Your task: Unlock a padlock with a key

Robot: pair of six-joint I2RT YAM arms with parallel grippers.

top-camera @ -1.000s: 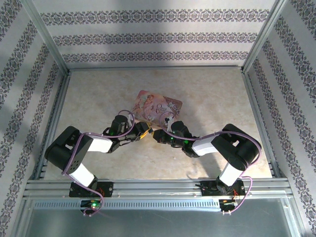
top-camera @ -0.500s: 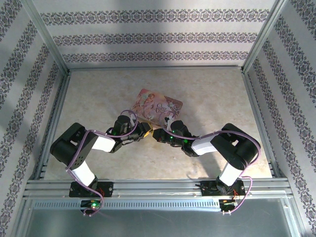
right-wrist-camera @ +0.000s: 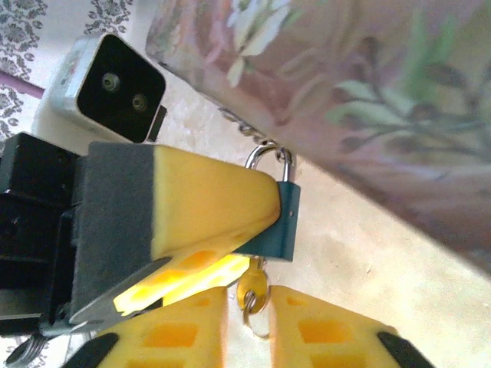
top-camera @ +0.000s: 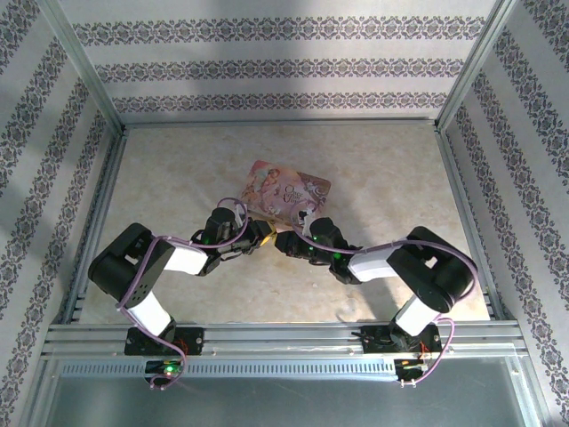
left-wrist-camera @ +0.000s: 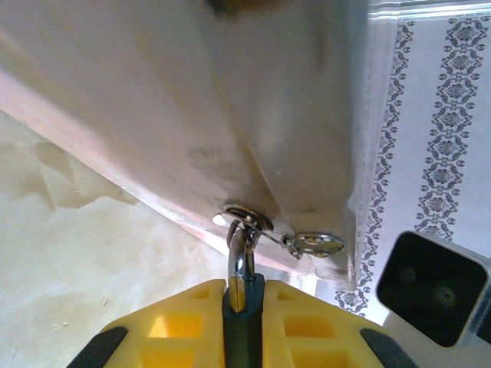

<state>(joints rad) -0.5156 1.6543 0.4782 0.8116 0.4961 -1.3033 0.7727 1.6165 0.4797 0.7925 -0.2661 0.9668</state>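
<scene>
left gripper (left-wrist-camera: 244, 297) clamped on padlock (right-wrist-camera: 280, 222), mid frame, shackle hooked through tin (right-wrist-camera: 368, 92) latch | right gripper (right-wrist-camera: 247, 310) opening around key (right-wrist-camera: 252, 295), bottom centre under lock | risk: off-axis twist slips key from pads, jams cylinder, drags tin

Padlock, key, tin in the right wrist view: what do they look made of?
Padlock: matte teal body, likely painted metal. Its shackle is bright and mirror-like, probably steel. Key: shiny and yellowish, maybe brass, but blurred. Tin: flower-printed sheet with a soft sheen, probably thin metal.
</scene>
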